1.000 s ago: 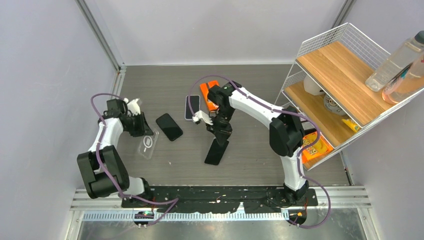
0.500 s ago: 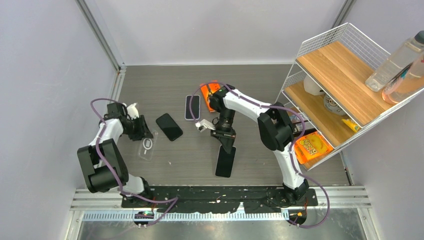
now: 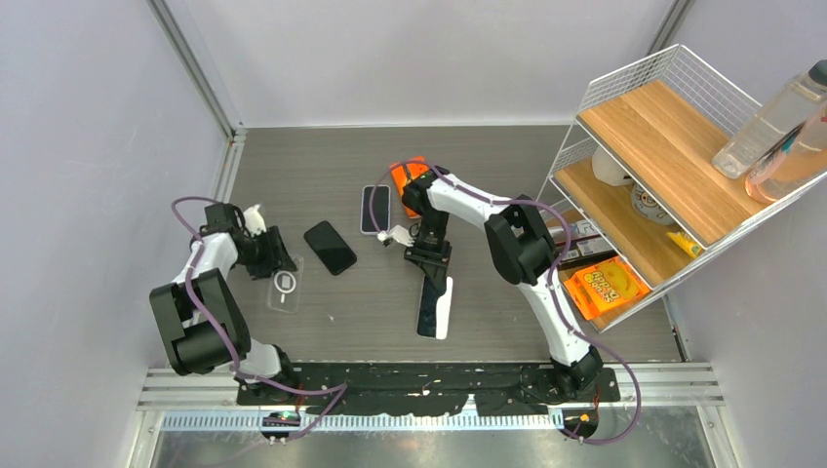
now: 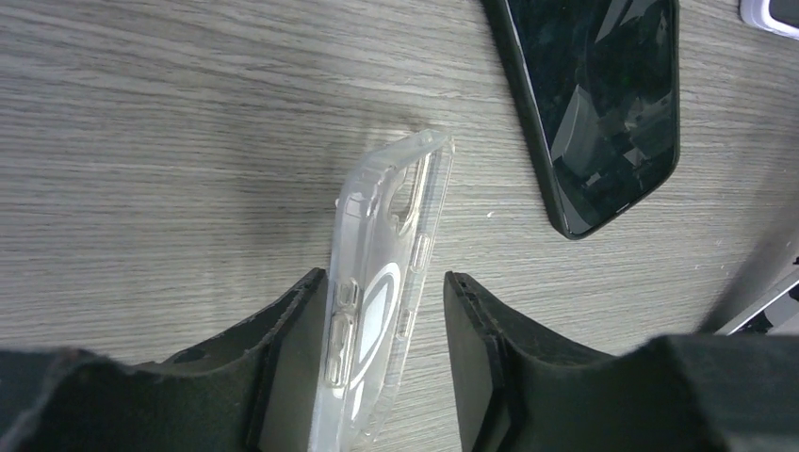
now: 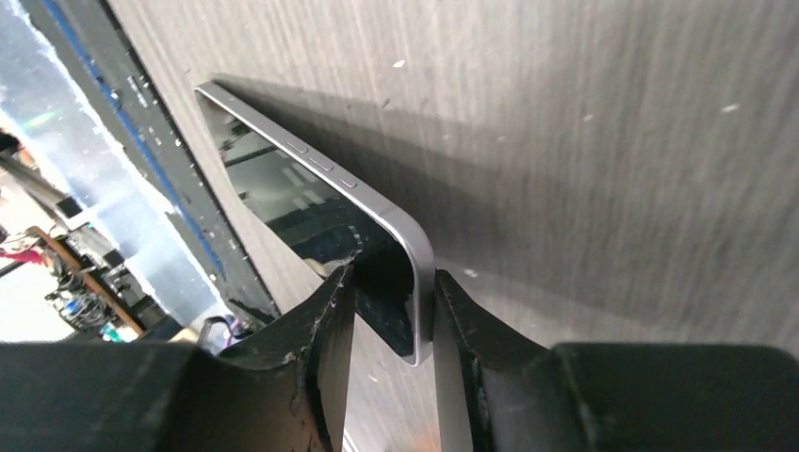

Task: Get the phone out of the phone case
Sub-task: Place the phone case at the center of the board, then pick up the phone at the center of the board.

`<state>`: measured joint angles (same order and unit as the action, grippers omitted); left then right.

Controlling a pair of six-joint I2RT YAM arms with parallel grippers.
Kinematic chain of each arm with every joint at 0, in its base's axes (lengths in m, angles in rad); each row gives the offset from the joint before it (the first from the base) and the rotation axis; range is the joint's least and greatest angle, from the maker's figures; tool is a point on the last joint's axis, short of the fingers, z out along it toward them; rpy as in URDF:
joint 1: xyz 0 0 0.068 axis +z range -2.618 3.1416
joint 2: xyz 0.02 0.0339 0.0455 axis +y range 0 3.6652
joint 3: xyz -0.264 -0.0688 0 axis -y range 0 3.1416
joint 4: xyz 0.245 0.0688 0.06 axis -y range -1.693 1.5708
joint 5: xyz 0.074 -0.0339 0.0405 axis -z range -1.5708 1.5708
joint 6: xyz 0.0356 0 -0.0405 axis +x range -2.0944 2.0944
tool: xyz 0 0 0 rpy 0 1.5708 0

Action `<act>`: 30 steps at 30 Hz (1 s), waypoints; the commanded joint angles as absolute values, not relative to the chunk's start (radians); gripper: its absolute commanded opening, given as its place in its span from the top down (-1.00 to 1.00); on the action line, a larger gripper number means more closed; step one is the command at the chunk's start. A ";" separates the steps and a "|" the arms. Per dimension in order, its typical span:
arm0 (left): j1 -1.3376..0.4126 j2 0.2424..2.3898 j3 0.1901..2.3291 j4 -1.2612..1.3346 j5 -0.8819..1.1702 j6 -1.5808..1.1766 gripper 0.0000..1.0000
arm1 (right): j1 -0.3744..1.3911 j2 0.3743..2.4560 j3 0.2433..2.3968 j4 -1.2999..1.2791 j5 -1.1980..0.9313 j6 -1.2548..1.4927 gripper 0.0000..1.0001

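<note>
Top view: the case (image 3: 284,285) is seen lying at the left gripper (image 3: 281,264); the phone (image 3: 435,308) is propped on edge under the right gripper (image 3: 430,265). Left wrist: the case is straddled by parted jaws. Right wrist: the phone's end is bracketed narrowly; a grip cannot be told.

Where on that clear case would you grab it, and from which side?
Probably by its raised long wall, at the end nearest the left gripper, coming down from above. The clear case sits tipped up on one long edge, so that thin wall stands between the open jaws. Pinching across it, one jaw inside and one on the back, looks easier than lifting a flat shell.
</note>
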<state>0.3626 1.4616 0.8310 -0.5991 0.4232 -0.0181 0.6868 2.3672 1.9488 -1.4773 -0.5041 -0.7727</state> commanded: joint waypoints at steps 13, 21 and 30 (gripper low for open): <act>0.373 1.331 0.888 -0.584 0.363 0.037 -0.98 | 0.688 2.306 2.039 -1.102 -0.271 -0.571 -0.79; 0.260 1.223 0.963 -0.530 0.340 0.009 -0.99 | 0.689 2.144 1.952 -0.868 -0.176 -0.377 -0.91; -0.038 1.382 1.146 -0.523 0.266 -0.134 -0.99 | 0.689 1.932 1.806 -0.707 0.030 -0.233 -0.91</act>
<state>0.0669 1.2747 1.0145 -0.5434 0.3069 -0.0673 0.6868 2.0689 1.8626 -0.8154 -0.0715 -0.3206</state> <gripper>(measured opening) 0.994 0.955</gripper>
